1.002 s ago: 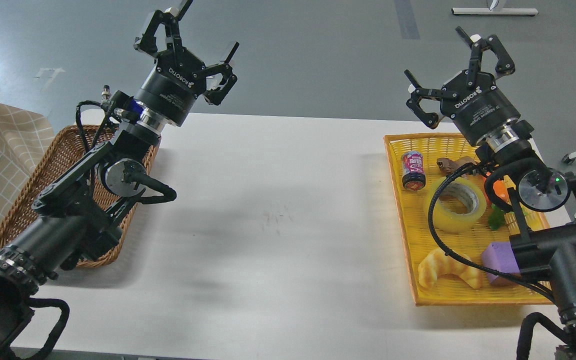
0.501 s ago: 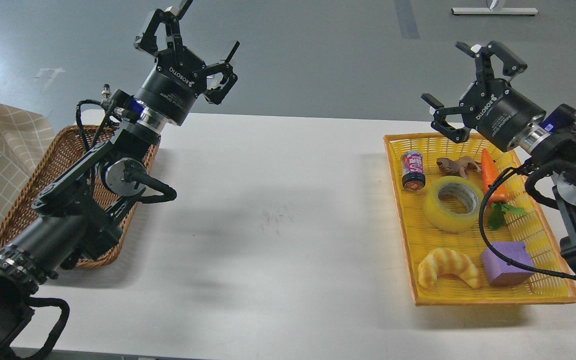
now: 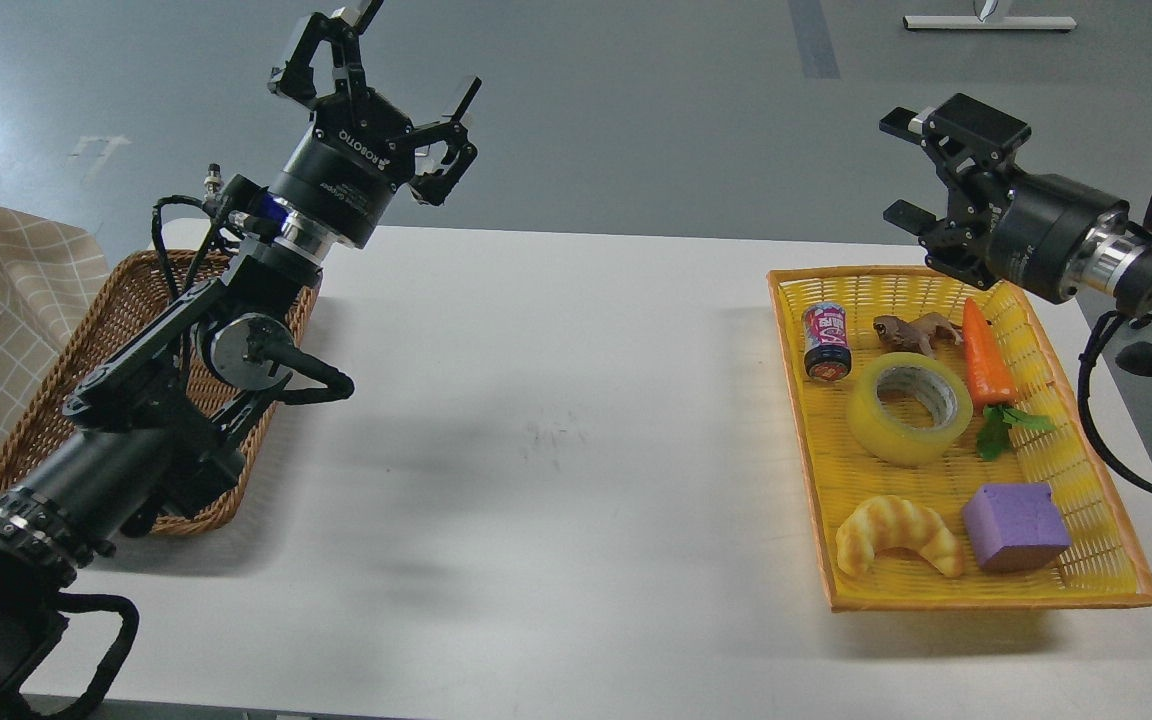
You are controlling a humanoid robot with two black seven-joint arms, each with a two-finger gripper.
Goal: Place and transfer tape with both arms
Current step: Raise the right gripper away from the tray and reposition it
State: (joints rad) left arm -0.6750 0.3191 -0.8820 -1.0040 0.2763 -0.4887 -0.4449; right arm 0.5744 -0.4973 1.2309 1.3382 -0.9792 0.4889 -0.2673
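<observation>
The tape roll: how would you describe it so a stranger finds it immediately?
Look at the yellow tray on the table's right side. Near its middle lies the tape roll, flat, just left of the carrot. It alone is a translucent yellow ring with an open grey-white core.

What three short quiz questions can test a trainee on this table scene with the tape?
1. True or false: the tape lies in the yellow tray.
2. Which item lies right beside the purple block? A) can B) croissant C) toy frog
3. Fill in: the left tool and the right tool are both ____ and hold nothing.

Key: 1 true; 2 B; 3 open.
</observation>
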